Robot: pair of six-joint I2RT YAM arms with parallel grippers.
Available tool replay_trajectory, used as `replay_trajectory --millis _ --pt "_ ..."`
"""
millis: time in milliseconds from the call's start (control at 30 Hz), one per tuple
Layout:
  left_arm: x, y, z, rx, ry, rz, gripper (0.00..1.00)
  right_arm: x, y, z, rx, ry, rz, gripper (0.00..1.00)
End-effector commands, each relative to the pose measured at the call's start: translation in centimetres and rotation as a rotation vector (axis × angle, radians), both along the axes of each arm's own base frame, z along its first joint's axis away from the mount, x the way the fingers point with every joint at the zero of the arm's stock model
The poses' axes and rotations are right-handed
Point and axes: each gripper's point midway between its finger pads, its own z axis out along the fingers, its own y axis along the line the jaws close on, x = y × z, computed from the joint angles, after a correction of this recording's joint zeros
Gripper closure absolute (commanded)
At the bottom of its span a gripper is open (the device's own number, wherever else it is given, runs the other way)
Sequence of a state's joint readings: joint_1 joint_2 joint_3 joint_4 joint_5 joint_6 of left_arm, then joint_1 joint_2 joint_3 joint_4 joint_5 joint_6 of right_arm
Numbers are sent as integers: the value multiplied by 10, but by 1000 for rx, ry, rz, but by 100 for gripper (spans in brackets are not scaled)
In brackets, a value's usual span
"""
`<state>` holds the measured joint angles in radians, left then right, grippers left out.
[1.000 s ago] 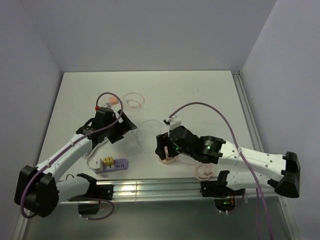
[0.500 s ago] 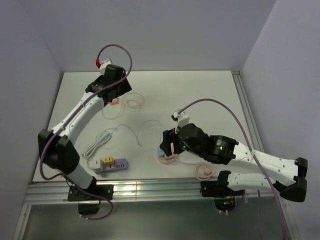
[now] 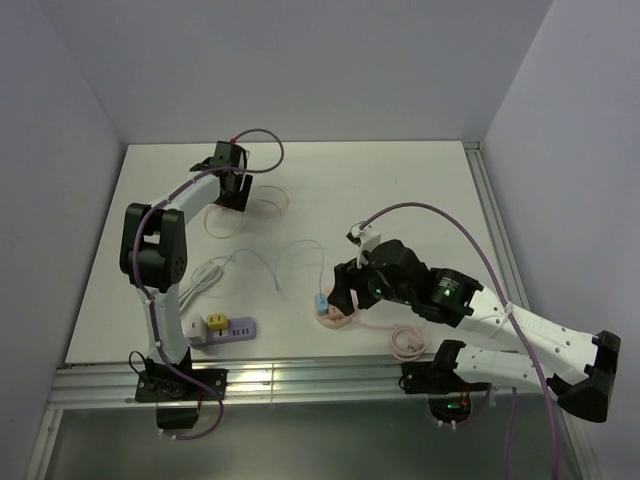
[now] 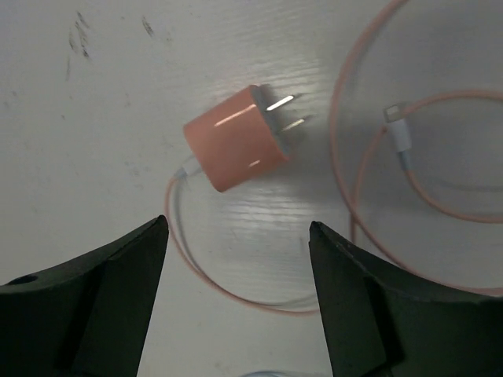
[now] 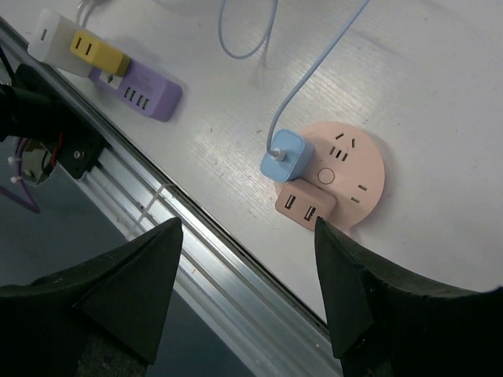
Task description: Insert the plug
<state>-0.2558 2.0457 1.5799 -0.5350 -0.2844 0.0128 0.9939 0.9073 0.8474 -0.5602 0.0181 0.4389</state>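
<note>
A pink plug (image 4: 233,148) lies on its side on the white table at the far left, prongs pointing right, its thin pink cable (image 4: 369,157) looped around it. My left gripper (image 4: 237,236) (image 3: 234,193) hovers open just above it, with nothing between the fingers; in the top view the gripper hides the plug. Near the front centre sits a round pink socket (image 3: 338,320) (image 5: 354,169) with a blue plug (image 3: 318,302) (image 5: 287,157) seated in it. My right gripper (image 5: 247,228) (image 3: 347,288) hangs open above and just right of the socket, holding nothing.
A purple power strip (image 3: 230,331) (image 5: 145,86) with a yellow plug (image 3: 213,322) and a white plug (image 5: 55,35) lies at the front left. A white cable (image 3: 200,280), a blue cable (image 3: 290,258) and a coiled pink cable (image 3: 408,342) lie about. An aluminium rail (image 3: 300,378) runs along the front edge.
My left arm has swung from beside the power strip out to the far left over the pink plug. My right gripper has shifted slightly to the right, uncovering the blue plug in the top view.
</note>
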Motion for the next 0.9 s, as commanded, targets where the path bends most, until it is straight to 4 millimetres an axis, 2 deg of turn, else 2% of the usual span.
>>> replay_trajectory --millis 0,100,233,267,500,667,767,800,867 --pt "33 8 37 9 -161 -159 22 -4 10 9 63 3 81 26" --pt "41 21 33 -14 -139 -214 20 -3 9 3 42 19 80 26" --pt "38 14 7 -34 -31 -320 18 -2 11 3 41 20 90 27" --pt "36 5 2 -81 -9 -362 18 -1 11 3 44 18 89 27" --pt "49 5 -9 -103 10 -419 17 3 8 1 49 29 76 27" --pt "53 15 -23 -86 59 -406 19 5 6 0 50 32 63 27" --pt "54 18 -38 -90 71 -395 25 7 5 2 52 29 56 28" --pt "53 19 -40 -97 77 -388 37 8 4 1 50 27 51 28" --pt "51 21 -48 -93 90 -373 51 9 4 1 54 27 48 28"
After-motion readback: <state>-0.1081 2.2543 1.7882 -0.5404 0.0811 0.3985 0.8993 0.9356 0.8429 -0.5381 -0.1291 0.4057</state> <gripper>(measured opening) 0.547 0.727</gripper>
